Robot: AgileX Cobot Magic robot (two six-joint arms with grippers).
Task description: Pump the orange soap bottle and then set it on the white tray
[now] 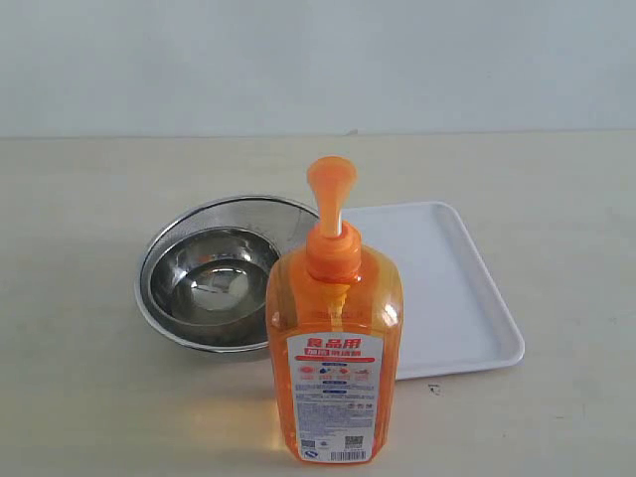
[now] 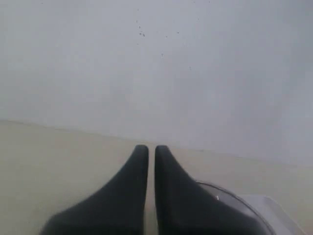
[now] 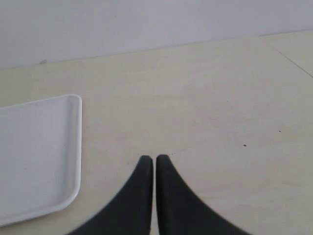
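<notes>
- Left pincer (image 2: 151, 152): clenched, black fingers tip to tip, nothing between them. Hangs above the desk (image 2: 58, 161), aimed at the wall (image 2: 156, 68).
- Just past its fingers, the left wrist view shows a curved bit of the steel bowl (image 2: 234, 196) rim and a corner of the white tray (image 2: 276, 208) beyond it.
- Right pincer (image 3: 154, 160): clenched too, empty, over bare desk. The white tray lies off to one side of it, well apart, with nothing on the part seen there.
- Neither pincer shows in the exterior view, and neither touches anything.
- Orange soap bottle (image 1: 335, 338): upright on the desk toward its near side, label facing the camera, pump head up with white stem showing. It stands on the desk, not on the tray.
- Steel bowl behind the bottle and to the left, sitting inside a wider mesh-walled bowl (image 1: 283, 214).
- White tray behind the bottle and to the right, flat, its long side running toward the desk's far edge, just beside the bowls.
- The bottle hides the right part of the bowls' rim and the tray's near-left corner; can't tell if it touches either.
</notes>
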